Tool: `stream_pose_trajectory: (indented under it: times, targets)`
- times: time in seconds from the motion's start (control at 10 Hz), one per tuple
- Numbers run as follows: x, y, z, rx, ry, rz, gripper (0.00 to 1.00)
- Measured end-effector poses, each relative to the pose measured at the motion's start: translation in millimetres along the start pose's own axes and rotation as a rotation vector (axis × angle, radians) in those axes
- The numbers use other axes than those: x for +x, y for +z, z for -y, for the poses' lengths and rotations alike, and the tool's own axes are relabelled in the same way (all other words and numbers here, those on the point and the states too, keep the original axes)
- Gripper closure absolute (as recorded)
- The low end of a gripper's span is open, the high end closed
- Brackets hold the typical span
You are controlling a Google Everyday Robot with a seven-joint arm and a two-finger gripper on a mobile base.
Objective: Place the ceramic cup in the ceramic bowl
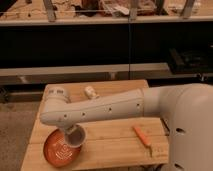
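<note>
The ceramic bowl [56, 150] is wide, shallow and orange-red with a pale pattern at its centre; it sits at the front left of the wooden table [112, 142]. The ceramic cup [75, 136] is small and whitish-grey with a darker inside; it hangs at the bowl's right rim, just above it. My gripper [70, 131] reaches down from the white arm to the cup, mostly hidden behind the arm's wrist.
A thin orange stick-like object [141, 136] lies on the table at the right. A small cream-white lumpy object [90, 92] lies near the back edge. Dark shelving [125, 45] runs behind the table. My white arm [110, 107] spans the table's middle.
</note>
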Motion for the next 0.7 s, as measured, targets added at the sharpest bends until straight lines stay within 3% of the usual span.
stream_pose_trajectory:
  times: [0.3, 0.6, 0.7]
  targets:
    - [-1.1, 0.3, 0.2, 0.003, 0.002, 0.001, 1.0]
    - [-2.5, 0.5, 1.5, 0.008, 0.002, 0.002, 0.79]
    - [-2.3, 0.3, 1.7, 0.009, 0.002, 0.002, 0.78]
